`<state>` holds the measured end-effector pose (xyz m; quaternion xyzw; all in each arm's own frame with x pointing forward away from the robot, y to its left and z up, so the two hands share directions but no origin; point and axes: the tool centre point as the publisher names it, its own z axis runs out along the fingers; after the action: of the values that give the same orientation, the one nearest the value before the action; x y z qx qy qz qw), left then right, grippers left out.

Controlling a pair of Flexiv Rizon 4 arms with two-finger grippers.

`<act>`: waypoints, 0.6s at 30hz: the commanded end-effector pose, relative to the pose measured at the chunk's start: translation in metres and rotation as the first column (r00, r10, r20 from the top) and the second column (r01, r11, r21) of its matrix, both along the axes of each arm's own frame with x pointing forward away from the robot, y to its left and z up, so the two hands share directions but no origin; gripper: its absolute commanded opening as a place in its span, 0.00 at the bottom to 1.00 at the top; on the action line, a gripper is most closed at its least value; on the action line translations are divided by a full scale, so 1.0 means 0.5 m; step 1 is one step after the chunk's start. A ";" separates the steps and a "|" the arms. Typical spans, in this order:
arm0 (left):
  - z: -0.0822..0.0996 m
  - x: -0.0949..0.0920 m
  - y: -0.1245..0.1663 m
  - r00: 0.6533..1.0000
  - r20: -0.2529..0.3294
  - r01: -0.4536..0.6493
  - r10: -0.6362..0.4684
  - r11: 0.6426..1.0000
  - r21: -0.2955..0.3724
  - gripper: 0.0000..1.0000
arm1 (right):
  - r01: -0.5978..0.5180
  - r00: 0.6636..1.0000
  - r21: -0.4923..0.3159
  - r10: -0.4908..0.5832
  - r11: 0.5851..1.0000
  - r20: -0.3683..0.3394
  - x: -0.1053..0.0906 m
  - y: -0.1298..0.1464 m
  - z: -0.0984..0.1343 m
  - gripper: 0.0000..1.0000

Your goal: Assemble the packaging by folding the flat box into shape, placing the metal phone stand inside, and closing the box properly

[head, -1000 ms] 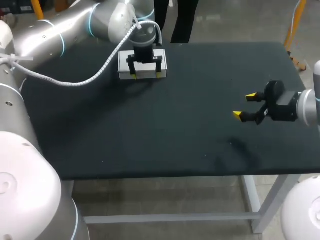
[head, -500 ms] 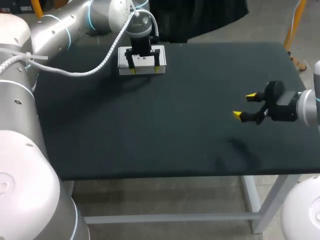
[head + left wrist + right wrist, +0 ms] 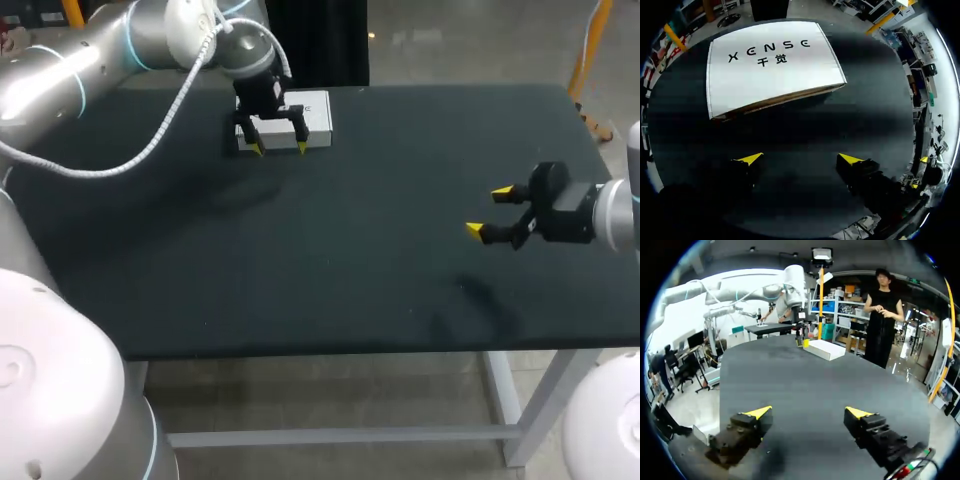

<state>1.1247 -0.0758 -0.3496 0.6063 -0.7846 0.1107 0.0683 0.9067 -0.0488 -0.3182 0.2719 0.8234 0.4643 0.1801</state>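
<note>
A flat white rectangular cardboard box (image 3: pixel 312 108) with dark print on its top face lies on the black table top (image 3: pixel 350 270), close to the far edge and left of the middle. In the left wrist view the box (image 3: pixel 770 65) shows a thin brown cardboard edge along the side that faces the fingers, and it sits flat on the table.

The left gripper (image 3: pixel 279 148) comes in from the far left corner and points down at the table just on the near side of the box. Its two yellow-tipped fingers are spread wide. In its own view the left gripper (image 3: pixel 800 160) has only bare black table between the tips, and the box lies ahead of them, apart from both – nothing is pinched.

The right gripper (image 3: pixel 490 211) is well apart from the box, over the right part of the table, reaching in from the right edge with its fingers pointing toward the middle. Its fingers stand spread too, with nothing in them. From the right wrist view the right gripper (image 3: pixel 809 413) looks out across the table – the white box (image 3: pixel 826 349) lies far ahead of it, with the left arm (image 3: pixel 792 287) standing just beside the box.
</note>
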 end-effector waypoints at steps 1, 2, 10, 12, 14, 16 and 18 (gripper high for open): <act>0.027 -0.167 0.056 0.917 0.393 -0.019 0.074 0.990 -0.141 1.00 | -0.003 1.000 0.007 0.003 1.000 0.005 -0.002 -0.003 -0.002 1.00; 0.028 -0.184 0.060 0.907 0.417 0.002 0.061 0.989 -0.150 1.00 | -0.003 1.000 0.007 0.003 1.000 0.005 -0.002 -0.003 -0.002 1.00; 0.034 -0.266 0.078 0.837 0.546 0.099 0.025 0.975 -0.197 1.00 | -0.003 1.000 0.007 0.003 1.000 0.005 -0.002 -0.003 -0.002 1.00; 0.036 -0.284 0.086 0.813 0.581 0.128 0.020 0.969 -0.212 1.00 | -0.003 1.000 0.007 0.003 1.000 0.005 -0.002 -0.003 -0.002 1.00; 0.035 -0.302 0.093 0.785 0.619 0.144 0.027 0.964 -0.225 1.00 | -0.003 1.000 0.007 0.003 1.000 0.005 -0.002 -0.003 -0.002 1.00; 0.033 -0.315 0.102 0.756 0.653 0.158 0.043 0.956 -0.246 1.00 | -0.003 1.000 0.007 0.003 1.000 0.005 -0.002 -0.003 -0.002 1.00; 0.031 -0.327 0.113 0.738 0.673 0.174 0.056 0.947 -0.269 1.00 | -0.003 1.000 0.007 0.003 1.000 0.005 -0.002 -0.003 -0.002 1.00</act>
<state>1.0074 -0.0467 -0.3258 0.4978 -0.8451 0.1927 0.0310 0.9067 -0.0488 -0.3183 0.2718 0.8234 0.4644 0.1801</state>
